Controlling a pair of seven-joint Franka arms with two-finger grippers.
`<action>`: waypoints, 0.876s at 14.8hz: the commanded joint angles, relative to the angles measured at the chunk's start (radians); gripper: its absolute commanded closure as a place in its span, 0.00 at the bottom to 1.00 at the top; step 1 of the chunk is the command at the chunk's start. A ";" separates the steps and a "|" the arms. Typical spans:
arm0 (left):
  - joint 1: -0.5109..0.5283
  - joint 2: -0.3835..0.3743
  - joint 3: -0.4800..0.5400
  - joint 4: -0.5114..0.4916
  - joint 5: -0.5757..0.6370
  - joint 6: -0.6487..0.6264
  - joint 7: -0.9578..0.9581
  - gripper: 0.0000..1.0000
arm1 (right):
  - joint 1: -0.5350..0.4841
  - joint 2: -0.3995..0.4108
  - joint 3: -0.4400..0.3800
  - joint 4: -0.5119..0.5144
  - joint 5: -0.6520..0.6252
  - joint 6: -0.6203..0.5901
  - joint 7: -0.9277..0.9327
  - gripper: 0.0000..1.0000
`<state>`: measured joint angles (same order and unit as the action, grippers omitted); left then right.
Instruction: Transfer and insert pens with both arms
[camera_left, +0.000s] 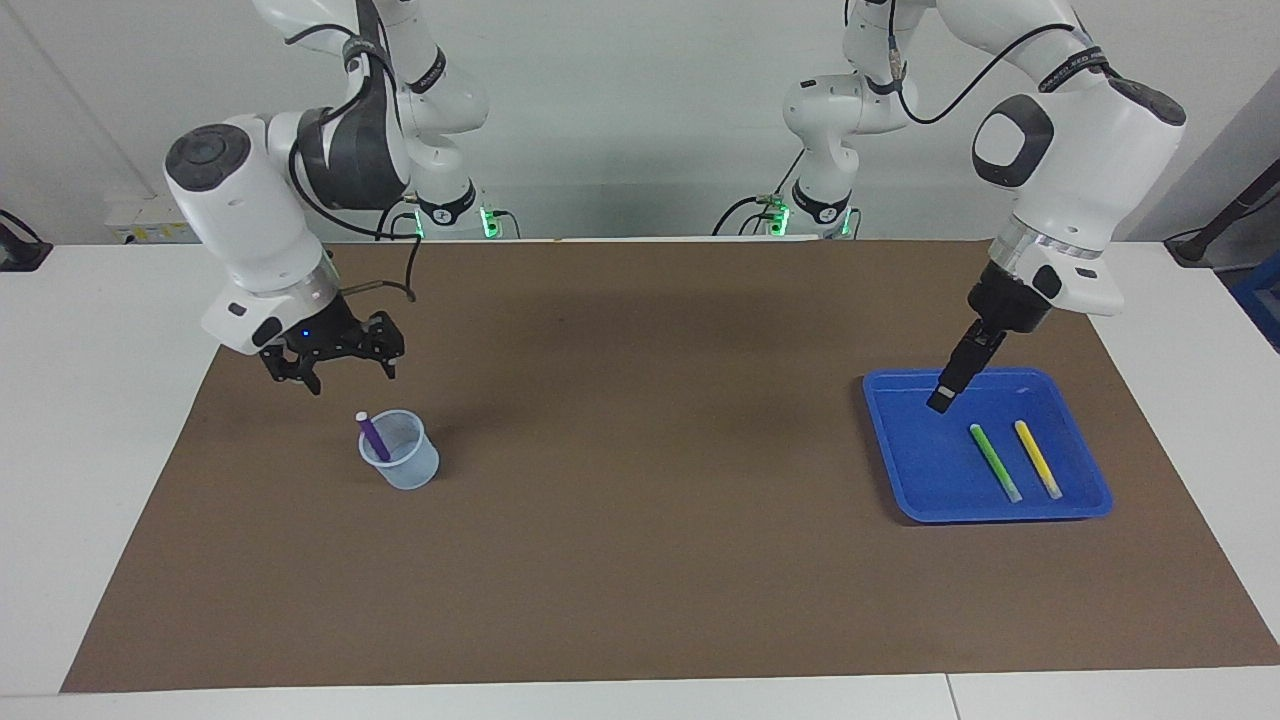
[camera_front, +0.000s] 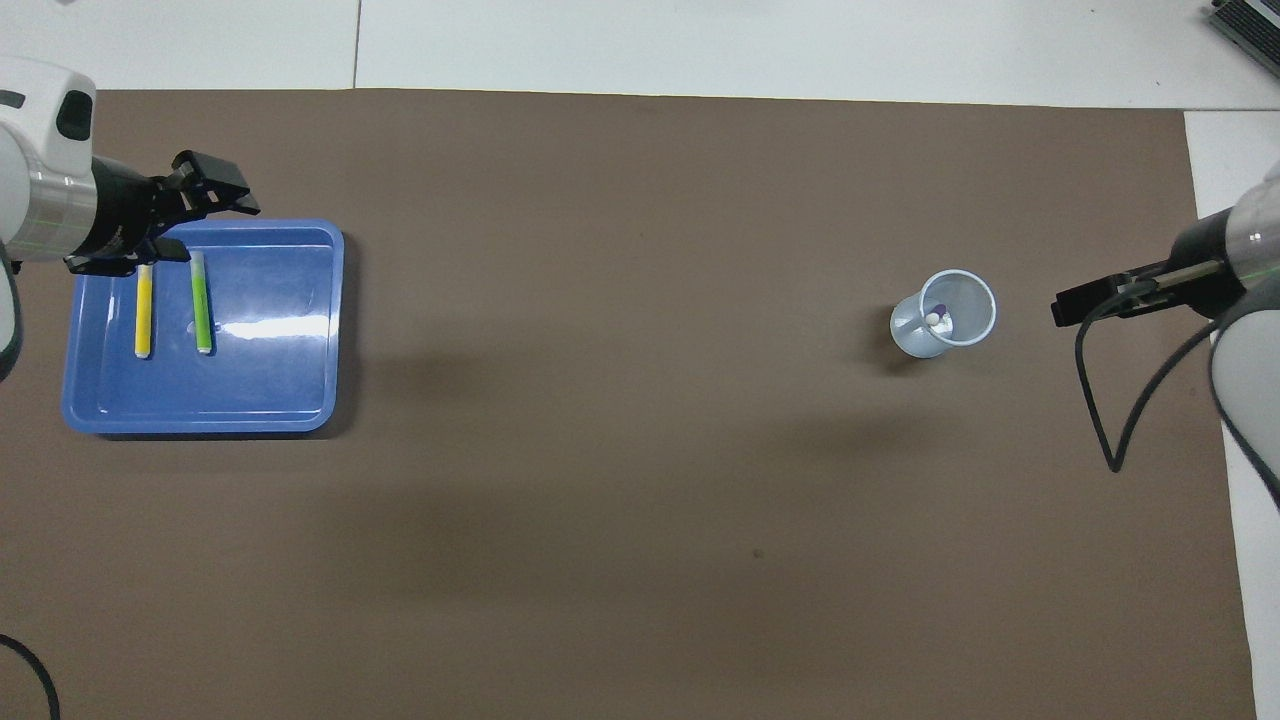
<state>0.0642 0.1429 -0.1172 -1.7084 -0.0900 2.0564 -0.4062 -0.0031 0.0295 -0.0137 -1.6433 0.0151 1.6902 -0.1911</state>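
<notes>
Three pens: purple pen (camera_left: 373, 436), green pen (camera_left: 994, 462), yellow pen (camera_left: 1038, 459); one cup (camera_left: 401, 464), one tray (camera_left: 905, 485).

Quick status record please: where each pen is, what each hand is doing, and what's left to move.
purple pen: standing tilted in the pale cup, pale cap end up, not held
green pen: lying in the blue tray
yellow pen: lying in the tray beside the green pen, toward the left arm's end of the table
right hand: open, empty, raised above the mat beside the cup
left hand: over the tray, empty
left to move: green and yellow pens
</notes>
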 joint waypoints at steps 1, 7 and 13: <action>0.034 0.032 -0.006 -0.003 0.096 -0.025 0.143 0.20 | -0.006 -0.043 0.008 -0.004 0.046 -0.050 0.054 0.00; 0.100 0.154 -0.006 -0.002 0.213 0.068 0.305 0.20 | 0.024 -0.057 0.017 -0.023 0.043 -0.084 0.159 0.00; 0.170 0.264 -0.007 -0.045 0.214 0.215 0.425 0.21 | 0.040 -0.049 0.018 -0.021 0.039 -0.079 0.183 0.00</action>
<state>0.2023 0.3973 -0.1141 -1.7226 0.1032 2.2213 -0.0199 0.0430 -0.0137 0.0026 -1.6528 0.0437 1.6095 -0.0211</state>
